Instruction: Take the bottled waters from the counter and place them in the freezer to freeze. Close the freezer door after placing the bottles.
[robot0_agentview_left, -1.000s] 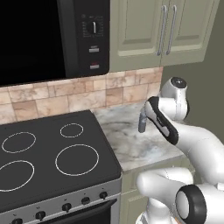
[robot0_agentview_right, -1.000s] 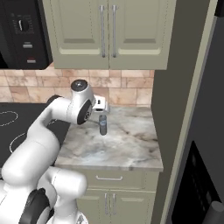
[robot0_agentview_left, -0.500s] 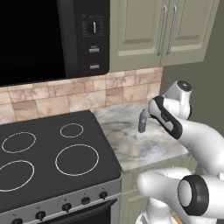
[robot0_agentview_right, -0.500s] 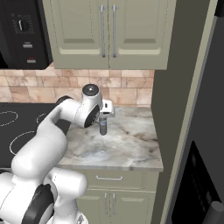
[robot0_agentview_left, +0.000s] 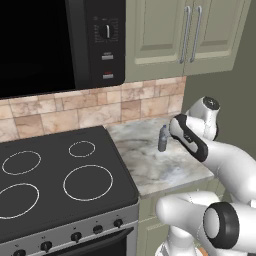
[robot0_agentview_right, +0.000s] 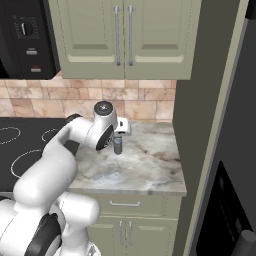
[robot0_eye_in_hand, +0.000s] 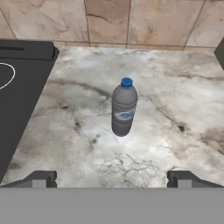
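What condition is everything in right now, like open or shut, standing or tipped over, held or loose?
Grey water bottle: upright on the counter, blue cap on, not held.
Gripper: jaws wide open, empty, short of the bottle.
Upper cabinet doors: shut.
Lower cabinet drawer: shut.
Microwave door: shut.
Stovetop: bare, nothing on the rings.
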